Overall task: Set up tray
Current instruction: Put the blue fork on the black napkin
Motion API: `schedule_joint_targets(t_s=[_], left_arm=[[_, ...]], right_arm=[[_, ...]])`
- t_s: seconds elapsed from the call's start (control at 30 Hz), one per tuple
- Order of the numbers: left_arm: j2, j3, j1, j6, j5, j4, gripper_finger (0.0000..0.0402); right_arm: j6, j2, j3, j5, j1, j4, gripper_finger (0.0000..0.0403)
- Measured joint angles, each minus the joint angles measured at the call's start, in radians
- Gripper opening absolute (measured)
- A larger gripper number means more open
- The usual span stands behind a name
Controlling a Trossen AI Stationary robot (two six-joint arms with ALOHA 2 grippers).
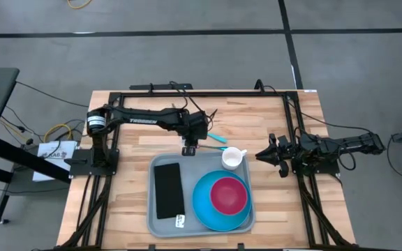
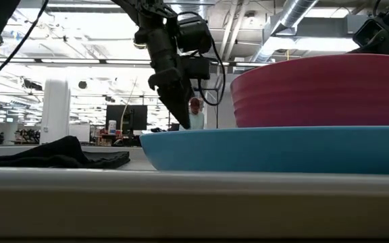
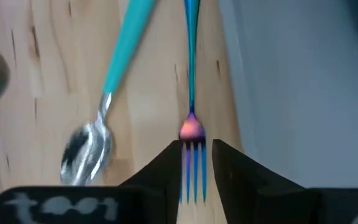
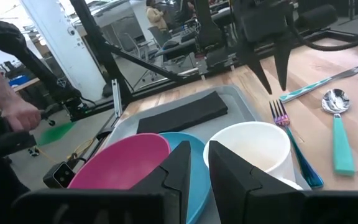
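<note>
- Grey-blue plastic tray (image 1: 201, 167) lies on a pale wooden table (image 1: 124, 202), and every place below is given relative to this tray.
- On the tray sit a black napkin (image 1: 168, 189) along its left part and a blue plate (image 1: 218, 208) carrying a pink bowl (image 1: 229, 194) on its right part.
- A white cup (image 1: 232, 158) stands at the tray's far right corner; whether it is on the rim or just off it cannot be told.
- Just beyond the tray's far edge lie a blue-handled fork (image 3: 191, 93), a teal-handled spoon (image 3: 98, 118) and a knife (image 4: 328, 81), all off the tray.
- Left gripper (image 1: 189, 148) hangs above the fork, close to the tray's far edge. Its jaws stand slightly apart, straddling the tines (image 3: 192, 168), and do not look clamped.
- Right gripper (image 1: 269, 155) waits off the tray's right side, near the cup, with a narrow gap between its jaws and nothing held.
- The step in hand looks like picking up the fork. To do it well, the fingers should come straight down, centred across the fork, touch the wood, then close firmly so it neither tips nor slips sideways into the spoon just beside it.
</note>
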Motion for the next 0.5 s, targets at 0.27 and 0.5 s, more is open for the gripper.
schedule_joint_targets(t_s=[0.27,0.5], left_arm=[[0.039,0.000,-0.019,0.001,0.003,0.047,0.0080],[0.047,0.000,-0.031,0.022,0.002,0.099,0.0080]], right_arm=[[0.000,0.000,0.000,0.000,0.000,-0.001,0.0051],[0.000,0.000,0.000,0.000,0.000,-0.001,0.0051]])
